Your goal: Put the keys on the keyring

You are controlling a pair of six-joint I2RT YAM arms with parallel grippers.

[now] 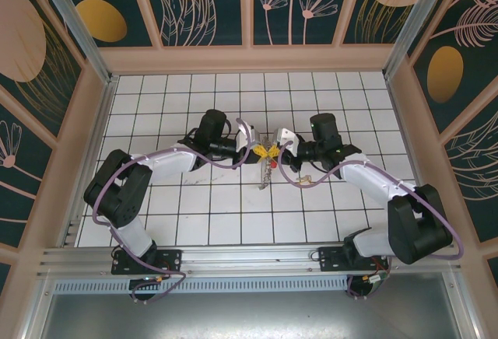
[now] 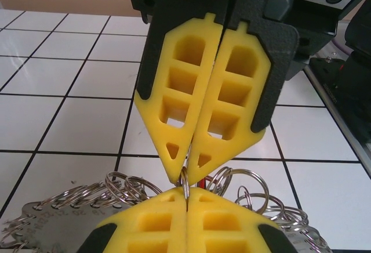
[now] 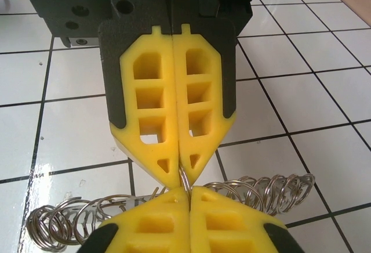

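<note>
The two grippers meet tip to tip over the middle tiles. A thin silver loop of the keyring [image 2: 185, 184] is pinched in both. My left gripper [image 2: 186, 199] is shut on it from the left, and my right gripper [image 2: 185, 174] is shut on it from the right. In the right wrist view the same loop [image 3: 185, 182] runs between my right gripper [image 3: 189, 195] and the left gripper [image 3: 181, 174]. Many small silver rings [image 3: 272, 192] fringe the keyring, which hangs edge-on [image 1: 265, 172]. A small brass bit, probably the keys [image 1: 308, 178], lies on a tile. A red sliver [image 2: 201, 181] shows behind the tips.
A flat engraved metal tag [image 2: 46, 221] lies among the small rings at the lower left. White tiled floor [image 1: 202, 207] spreads around both arms, walled by patterned panels [image 1: 249, 51]. Purple cables [image 1: 233, 160] loop beside each wrist.
</note>
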